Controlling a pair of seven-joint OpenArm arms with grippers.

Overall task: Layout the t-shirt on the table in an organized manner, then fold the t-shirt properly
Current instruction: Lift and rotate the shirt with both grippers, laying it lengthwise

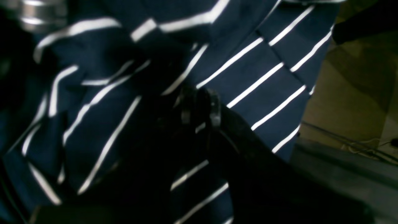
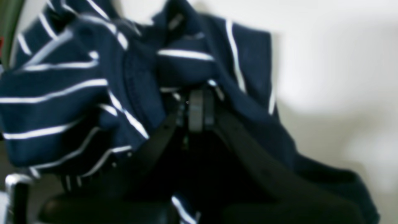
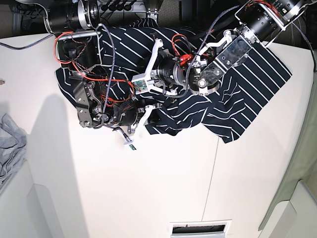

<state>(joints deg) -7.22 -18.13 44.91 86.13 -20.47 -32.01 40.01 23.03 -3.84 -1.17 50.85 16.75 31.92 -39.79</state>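
The dark navy white-striped cloth t-shirt (image 3: pixel 247 84), bunched on the cream surface (image 3: pixel 163 188), is pinched by the left claw (image 1: pixel 200 107) and the right claw (image 2: pixel 196 107).

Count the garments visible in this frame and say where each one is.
2. The t-shirt lies bunched at the far side of the table, under both arms. A grey garment sits at the base view's left edge; it is partly cropped.

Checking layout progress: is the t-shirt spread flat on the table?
No, the t-shirt lies bunched and rumpled on the table.
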